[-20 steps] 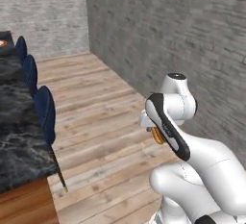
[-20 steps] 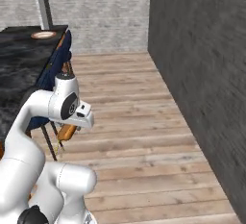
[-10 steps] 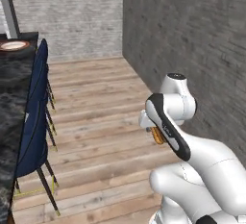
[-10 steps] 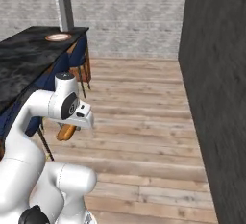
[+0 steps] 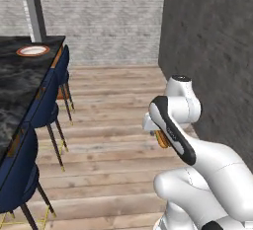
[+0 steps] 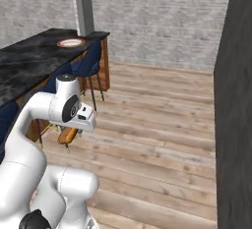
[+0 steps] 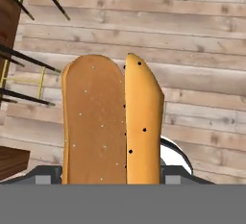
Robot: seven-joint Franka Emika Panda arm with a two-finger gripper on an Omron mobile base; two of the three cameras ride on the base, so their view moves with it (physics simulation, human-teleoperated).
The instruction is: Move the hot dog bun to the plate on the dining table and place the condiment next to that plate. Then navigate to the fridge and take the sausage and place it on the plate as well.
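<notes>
A: What does the gripper (image 7: pixel 111 182) hold?

B: It holds the hot dog bun (image 7: pixel 110 124); the jaws stand rather wide, one on each side of the bun's lower end; the bun points away from the hand, with the wooden floor (image 7: pixel 202 50) under it; in the left base view a small orange part of the bun (image 5: pixel 161 138) shows beside the arm's dark link.

A: And where is the plate from the gripper?

B: The plate (image 5: pixel 33 51) lies far ahead of the gripper and to its left, on the dining table (image 5: pixel 20 83), near the table's far end; a grey pillar (image 5: pixel 33 8) rises just behind it; blue chairs (image 5: pixel 52 93) stand along the table's edge, between the gripper and the table.

A: Is the bun near the plate?

B: No; the two are well apart.
</notes>
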